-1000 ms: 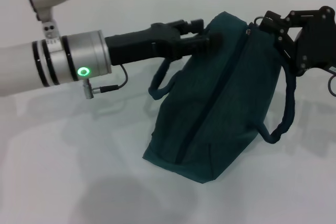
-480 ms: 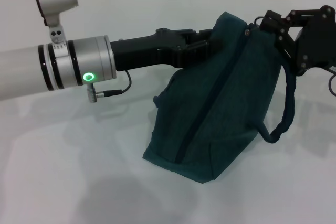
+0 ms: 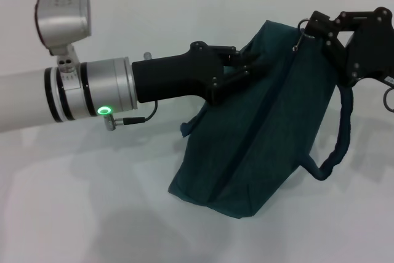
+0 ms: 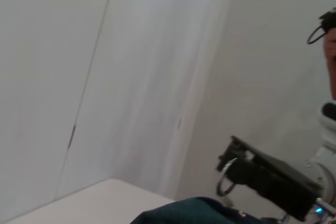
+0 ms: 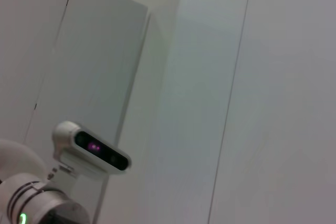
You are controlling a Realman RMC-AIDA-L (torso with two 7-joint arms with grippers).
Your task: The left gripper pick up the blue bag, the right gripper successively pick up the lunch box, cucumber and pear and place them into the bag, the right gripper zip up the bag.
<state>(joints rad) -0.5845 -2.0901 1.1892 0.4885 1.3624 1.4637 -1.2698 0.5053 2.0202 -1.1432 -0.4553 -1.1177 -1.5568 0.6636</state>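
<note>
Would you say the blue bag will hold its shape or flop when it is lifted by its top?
The blue bag probably flops: its fabric creases and sags below the left gripper. It likely drapes rather than tips. Its loose handle would probably dangle.

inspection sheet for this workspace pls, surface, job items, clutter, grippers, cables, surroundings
surface: white table, bare where visible
job's things: blue bag stands upright, zipper looks closed, metal ring pull at its top; lunch box, cucumber and pear nothing seen
clutter: nothing seen
grippers: left gripper pressed against the bag's upper side; right gripper at the ring pull
cables: thin black lead under the left wrist
surroundings: plain pale wall panels
</note>
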